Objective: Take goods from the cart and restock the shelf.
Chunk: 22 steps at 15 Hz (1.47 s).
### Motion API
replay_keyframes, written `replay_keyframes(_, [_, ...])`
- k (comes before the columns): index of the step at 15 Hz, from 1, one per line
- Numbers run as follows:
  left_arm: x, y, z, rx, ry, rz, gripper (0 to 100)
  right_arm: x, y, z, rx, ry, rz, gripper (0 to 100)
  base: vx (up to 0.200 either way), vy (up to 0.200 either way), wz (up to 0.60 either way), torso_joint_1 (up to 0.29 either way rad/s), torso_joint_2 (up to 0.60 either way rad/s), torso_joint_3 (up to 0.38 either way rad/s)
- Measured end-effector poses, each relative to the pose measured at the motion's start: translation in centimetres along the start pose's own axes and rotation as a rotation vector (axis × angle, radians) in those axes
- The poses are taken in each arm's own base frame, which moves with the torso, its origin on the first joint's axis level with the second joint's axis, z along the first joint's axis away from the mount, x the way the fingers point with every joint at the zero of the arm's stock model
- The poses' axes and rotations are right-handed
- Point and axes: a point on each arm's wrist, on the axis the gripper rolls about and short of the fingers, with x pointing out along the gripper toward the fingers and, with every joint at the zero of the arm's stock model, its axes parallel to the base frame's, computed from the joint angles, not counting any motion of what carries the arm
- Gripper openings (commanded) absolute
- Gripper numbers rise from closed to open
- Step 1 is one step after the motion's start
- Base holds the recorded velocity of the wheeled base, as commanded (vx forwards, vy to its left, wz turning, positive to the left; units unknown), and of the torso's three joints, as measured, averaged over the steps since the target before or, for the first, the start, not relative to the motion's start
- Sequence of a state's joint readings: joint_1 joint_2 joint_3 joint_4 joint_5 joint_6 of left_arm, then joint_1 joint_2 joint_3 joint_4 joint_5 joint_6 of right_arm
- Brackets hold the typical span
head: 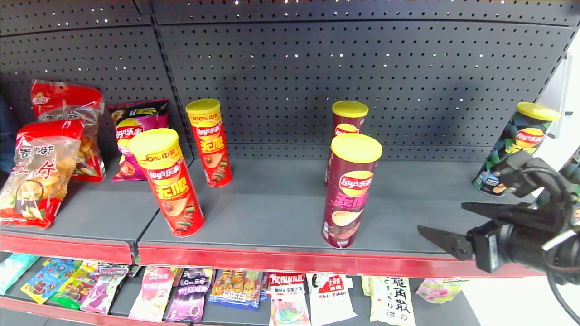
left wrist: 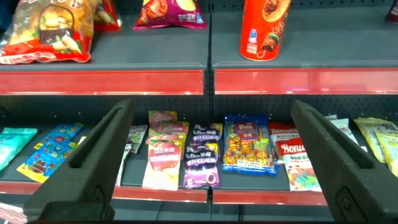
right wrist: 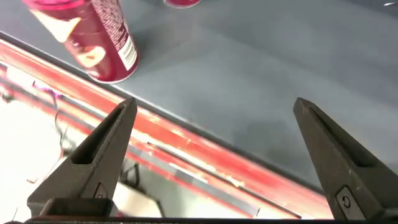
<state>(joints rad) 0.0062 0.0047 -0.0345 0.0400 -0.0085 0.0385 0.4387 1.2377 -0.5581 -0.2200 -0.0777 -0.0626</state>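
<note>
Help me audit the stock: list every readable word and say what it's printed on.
"Lay's": front red can, front maroon can, dark can.
"100%": rear red can, upper band.
"White Rabbit": white packet.
Some remaining sweet packets: too small or blurred to read.

Retail shop: grey steel shelf (head: pixel 281 203) with red front strip (head: pixel 281 261), dark perforated metal back panel (head: pixel 362 68) at 12 o'clock, yellow-lidded cardboard crisp tubes (head: pixel 351 194) centre, flat colourful candy packets (head: pixel 235 290) at 6 o'clock.
</note>
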Motion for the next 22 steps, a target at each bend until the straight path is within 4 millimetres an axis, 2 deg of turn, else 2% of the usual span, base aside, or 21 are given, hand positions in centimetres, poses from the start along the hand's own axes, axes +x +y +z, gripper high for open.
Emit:
replay_keyframes(3, [0.0, 0.0, -0.1, -0.004, 0.002, -0.002, 100, -4.1, -0.2, -1.8, 0.005, -0.091, -0.026, 100, 0.0, 0.0, 0.0, 0.0, 0.0, 0.0])
replay_keyframes(6, [0.0, 0.0, -0.1, -0.004, 0.002, -0.002, 100, -7.9, -0.4, -4.6, 0.016, -0.194, -0.045, 100, 0.0, 0.0, 0.0, 0.0, 0.0, 0.0])
replay_keyframes(10, [0.0, 0.0, 0.0, -0.004, 0.001, -0.002, 100, -11.5, -0.8, -8.8, 0.059, -0.332, -0.163, 100, 0.0, 0.0, 0.0, 0.0, 0.0, 0.0])
replay_keyframes(13, [0.1, 0.0, -0.1, -0.002, -0.01, -0.011, 100, -12.7, -0.4, -13.3, 0.084, -0.344, -0.275, 100, 0.0, 0.0, 0.0, 0.0, 0.0, 0.0])
replay_keyframes(15, [0.2, 0.0, -0.4, -0.002, -0.006, -0.014, 100, -13.1, -0.1, -15.9, 0.108, -0.258, -0.465, 100, 0.0, 0.0, 0.0, 0.0, 0.0, 0.0])
replay_keyframes(20, [0.2, 0.0, -0.5, -0.003, -0.003, -0.016, 100, -13.8, 0.2, -16.8, 0.163, -0.233, -0.726, 100, 0.0, 0.0, 0.0, 0.0, 0.0, 0.0])
replay_keyframes(22, [0.2, 0.0, -0.5, -0.007, -0.003, -0.016, 100, -13.4, 0.4, -17.3, 0.17, -0.218, -0.738, 100, 0.0, 0.0, 0.0, 0.0, 0.0, 0.0])
